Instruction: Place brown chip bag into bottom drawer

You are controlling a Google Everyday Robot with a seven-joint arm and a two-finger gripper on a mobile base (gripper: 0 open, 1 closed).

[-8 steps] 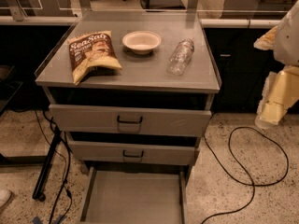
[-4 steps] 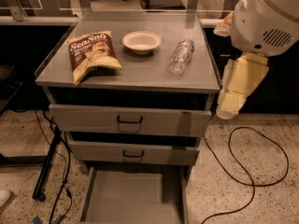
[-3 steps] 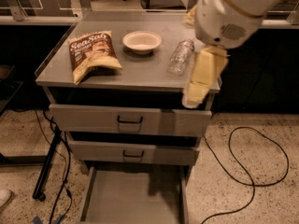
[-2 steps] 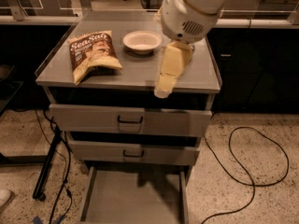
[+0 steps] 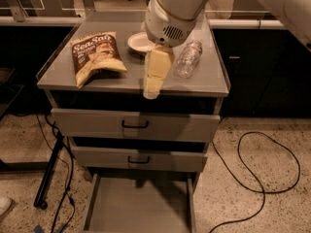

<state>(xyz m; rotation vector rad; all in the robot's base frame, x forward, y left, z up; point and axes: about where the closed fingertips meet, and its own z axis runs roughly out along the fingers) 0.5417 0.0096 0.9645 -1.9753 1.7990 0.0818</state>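
Observation:
The brown chip bag (image 5: 96, 55) lies flat on the left part of the grey cabinet top (image 5: 58, 74), "Sea Salt" lettering facing up. The bottom drawer (image 5: 138, 210) is pulled out at floor level, its flat grey floor bare. My gripper (image 5: 153, 81) hangs from the white arm over the middle of the cabinet top, to the right of the bag and apart from it, its cream fingers pointing down toward the front edge. It holds nothing that I can see.
A white bowl (image 5: 138, 41), partly behind the arm, and a clear plastic bottle (image 5: 187, 58) lie on the cabinet top right of the bag. Two upper drawers (image 5: 135, 125) with dark handles are shut. A black cable (image 5: 252, 178) loops on the floor at right; a stand leg (image 5: 48, 178) at left.
The arm has swung in from the right edge of view leftward across the cabinet top to its middle, closer to the bag. The bag, bowl, bottle and drawers have not moved.

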